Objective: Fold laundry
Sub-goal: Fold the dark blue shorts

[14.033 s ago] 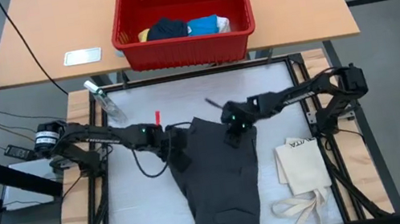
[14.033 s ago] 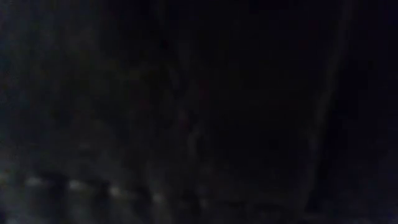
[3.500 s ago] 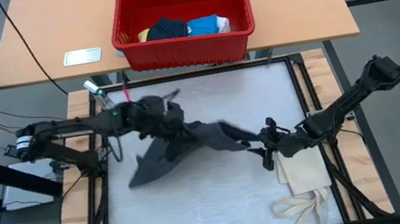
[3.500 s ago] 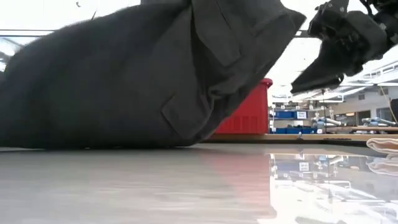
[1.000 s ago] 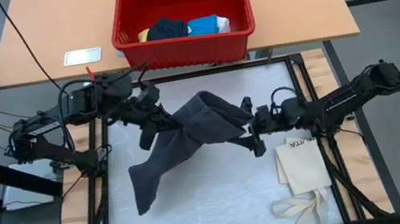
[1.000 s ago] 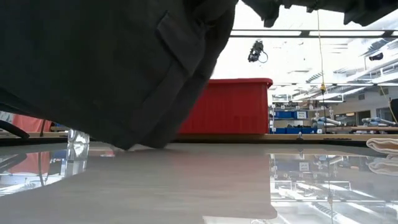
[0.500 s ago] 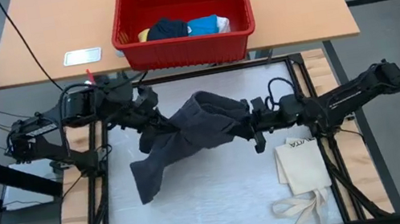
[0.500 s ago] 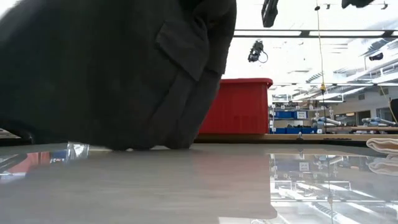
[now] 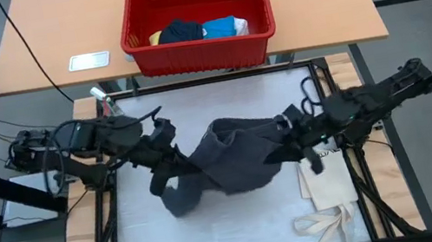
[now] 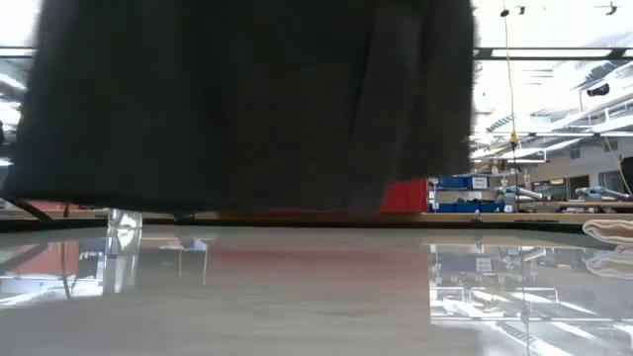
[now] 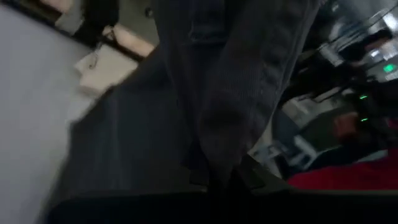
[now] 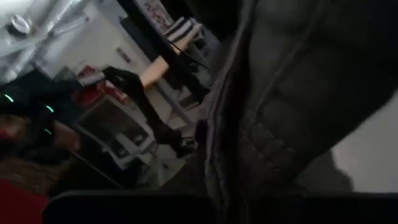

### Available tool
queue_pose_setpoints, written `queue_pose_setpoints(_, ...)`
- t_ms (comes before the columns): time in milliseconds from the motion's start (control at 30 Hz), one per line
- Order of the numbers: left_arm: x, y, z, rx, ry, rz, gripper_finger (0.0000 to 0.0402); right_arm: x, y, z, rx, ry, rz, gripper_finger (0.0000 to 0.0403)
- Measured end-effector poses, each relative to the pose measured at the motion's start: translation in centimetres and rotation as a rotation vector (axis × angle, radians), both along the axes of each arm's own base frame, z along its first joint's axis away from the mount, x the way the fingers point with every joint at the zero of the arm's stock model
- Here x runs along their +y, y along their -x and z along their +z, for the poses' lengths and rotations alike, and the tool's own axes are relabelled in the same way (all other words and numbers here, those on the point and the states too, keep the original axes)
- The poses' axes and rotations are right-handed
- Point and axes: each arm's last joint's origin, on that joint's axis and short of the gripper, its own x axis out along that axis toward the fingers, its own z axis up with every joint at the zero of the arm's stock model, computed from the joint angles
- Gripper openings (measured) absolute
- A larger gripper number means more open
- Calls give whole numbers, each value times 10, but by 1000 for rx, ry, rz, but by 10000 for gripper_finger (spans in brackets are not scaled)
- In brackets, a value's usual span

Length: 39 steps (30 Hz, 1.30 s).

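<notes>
1. The dark grey cargo shorts [image 9: 227, 159] hang bunched at the centre of the high view, lifted over the white table [image 9: 235, 232]. One end droops toward the lower left of the bundle.
2. In the low view the shorts [image 10: 247, 99] fill most of the upper frame as a dark curtain, their lower edge clear of the tabletop.
3. The left gripper [image 9: 170, 151] is at the left side of the bundle, fingers clenched on the shorts' fabric.
4. The right gripper [image 9: 288, 129] is at the right side of the bundle, fingers clamped on the shorts too. Both wrist views are partly filled with grey cloth close up.
5. A red basket [image 9: 141, 41] sits at the top centre on the wooden desk. It holds yellow, navy, bright blue and white cloth pieces [image 9: 199, 30].
6. A cream tote bag [image 9: 328, 186] lies flat at the lower right, just beside the right arm, its straps trailing toward the bottom edge.
</notes>
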Motion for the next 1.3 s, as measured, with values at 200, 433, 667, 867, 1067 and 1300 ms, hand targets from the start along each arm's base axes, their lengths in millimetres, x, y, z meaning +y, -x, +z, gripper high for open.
queue_pose_setpoints(200,14,-1,-23,165,-255,196,18,-35,-8,-29,307,-6,-194,35)
queue_pose_setpoints(433,60,-34,-119,467,-437,383,43,-90,-45,-136,659,-44,-307,39)
queue_pose_setpoints(667,138,-38,-202,585,-404,635,94,-151,-48,-206,838,-88,-467,45)
queue_pose_setpoints(867,197,-28,-229,534,-201,724,137,-193,-38,-244,965,-108,-546,70)
queue_pose_setpoints(1067,199,-24,-210,442,-113,681,166,-222,-28,-235,857,-122,-649,141)
queue_pose_setpoints(1300,169,-30,-172,287,-104,616,166,-248,-10,-203,686,-9,-872,206)
